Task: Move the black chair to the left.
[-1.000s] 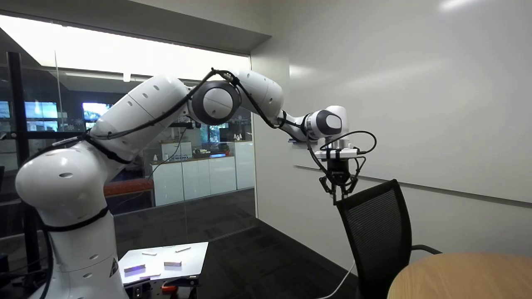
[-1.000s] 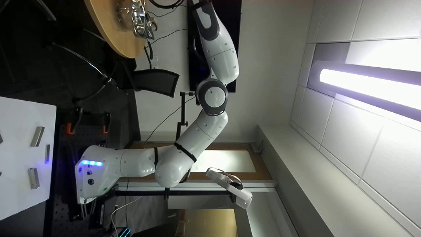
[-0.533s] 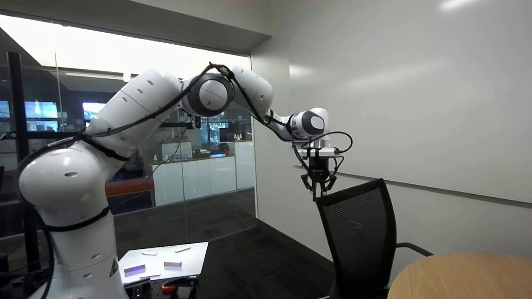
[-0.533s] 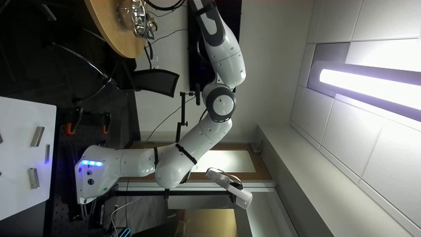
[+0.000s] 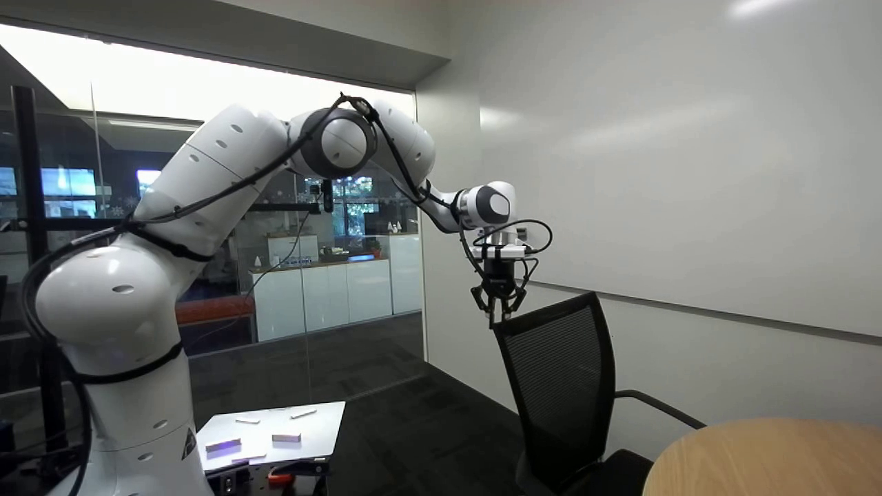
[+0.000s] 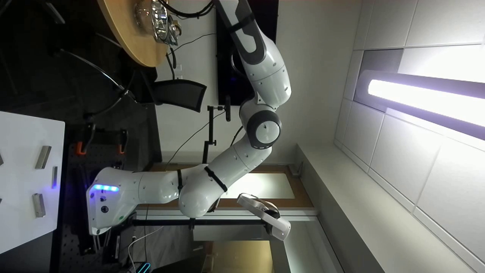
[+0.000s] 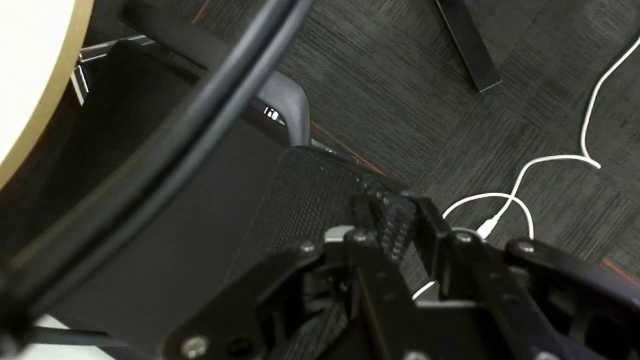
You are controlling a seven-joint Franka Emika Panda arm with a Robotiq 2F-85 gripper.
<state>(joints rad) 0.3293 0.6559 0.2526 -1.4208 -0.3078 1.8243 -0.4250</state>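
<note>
Black chair (image 5: pixel 568 396), long axis near upright, seat (image 5: pixel 622 471) toward round table (image 5: pixel 765 455), pincer (image 5: pixel 499 319) clamped on upper backrest (image 5: pixel 551 331)

A whiteboard (image 5: pixel 689 179) hangs on the wall (image 5: pixel 730 365) behind a round wooden table (image 5: pixel 772 458). A white cable (image 7: pixel 512 197) lies looped on dark carpet (image 7: pixel 380 100).

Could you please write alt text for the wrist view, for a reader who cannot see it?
The gripper, at the bottom, straddles the black chair at the top edge of its mesh backrest. At left are part of a table, an armrest and the seat, crossed by a blurred black cable; at right, a white cable lies on dark carpet.
</note>
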